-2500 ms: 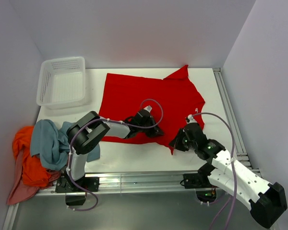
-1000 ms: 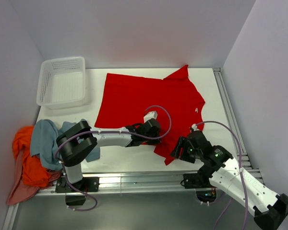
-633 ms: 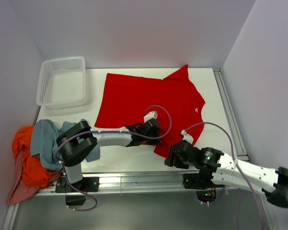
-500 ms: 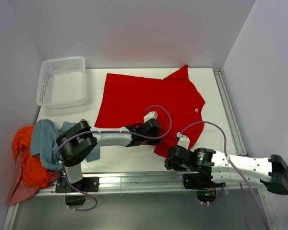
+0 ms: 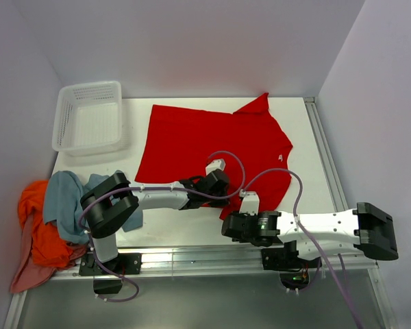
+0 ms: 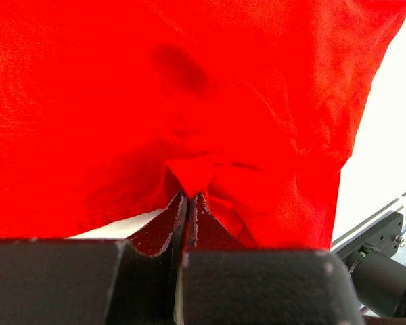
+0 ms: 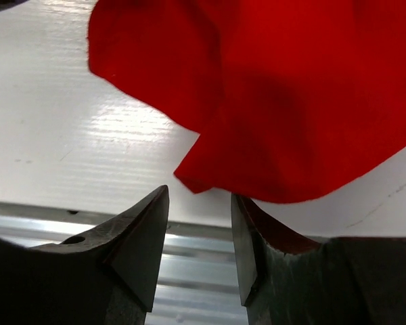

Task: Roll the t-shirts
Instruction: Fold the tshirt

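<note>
A white table (image 5: 307, 130) sits in a booth of plain pale walls (image 5: 192, 48), with a metal rail (image 5: 192, 257) along its near edge.

By count there is one white perforated basket (image 5: 89, 85), at the far left corner, and there are four shirts. The red shirt (image 5: 205, 133) lies spread over the middle and far part of the table. A grey-blue shirt (image 5: 65, 202), an orange shirt (image 5: 38, 236) and a pink shirt (image 5: 24, 277) are heaped together at the near left corner. There are two grippers, both at the red shirt's near hem.

The overhead view alone shows the basket, the heap and the red shirt's whole outline (one sleeve points toward the far wall). It does not show how either gripper's fingers stand.

The left wrist view does. The left gripper (image 6: 188, 198) is closed tight, with a small peak of the red shirt's hem pinched between its tips and wrinkles fanning out from the pinch.

The right wrist view shows the right gripper (image 7: 199, 196) with its fingers apart, gripping nothing. A hanging corner of the red shirt lies just ahead of the gap, over the white table, close to the rail.
</note>
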Robot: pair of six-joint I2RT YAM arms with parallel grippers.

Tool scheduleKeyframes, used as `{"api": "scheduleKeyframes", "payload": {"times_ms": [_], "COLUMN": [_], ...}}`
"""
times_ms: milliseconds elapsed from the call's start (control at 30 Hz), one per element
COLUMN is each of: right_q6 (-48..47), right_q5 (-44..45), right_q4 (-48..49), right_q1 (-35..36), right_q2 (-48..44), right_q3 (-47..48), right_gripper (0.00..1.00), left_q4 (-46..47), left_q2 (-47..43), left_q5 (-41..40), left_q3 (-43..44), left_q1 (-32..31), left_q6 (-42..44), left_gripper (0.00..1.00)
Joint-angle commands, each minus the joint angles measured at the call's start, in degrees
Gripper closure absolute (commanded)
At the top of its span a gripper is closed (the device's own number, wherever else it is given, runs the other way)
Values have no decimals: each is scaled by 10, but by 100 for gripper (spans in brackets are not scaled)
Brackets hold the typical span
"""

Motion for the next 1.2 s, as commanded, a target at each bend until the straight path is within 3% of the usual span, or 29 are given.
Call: {"api": "scheduleKeyframes", "payload": {"times_ms": [0,267,600,733,800,900,1167], "right_q6": [-7,-29,-25,-20,-20,-10,-12], "right_q5": [51,52,48,51,47,46,1], "right_q4": [19,68,48,39,35,34,-28], "right_q1": [6,7,8,8,7,8,8], "right_q2": [22,62,127,144,149,125,-25], "right_q3": [18,14,39,50,51,44,55], "right_gripper": [51,55,60,70,82,99,100], "left_q4": [20,52,65,63,65,76,72], "left_q2": [0,4,12,13,13,8,-5], "left_q5": [17,51,70,71,72,79,69], "left_q3": [5,-16,-23,-23,-24,-32,-37], "left_q1": [4,22,33,33,33,35,37], "left_q6": [2,-6,-10,-9,-9,-13,-10], "left_gripper": [98,98,98,98,98,97,97]}}
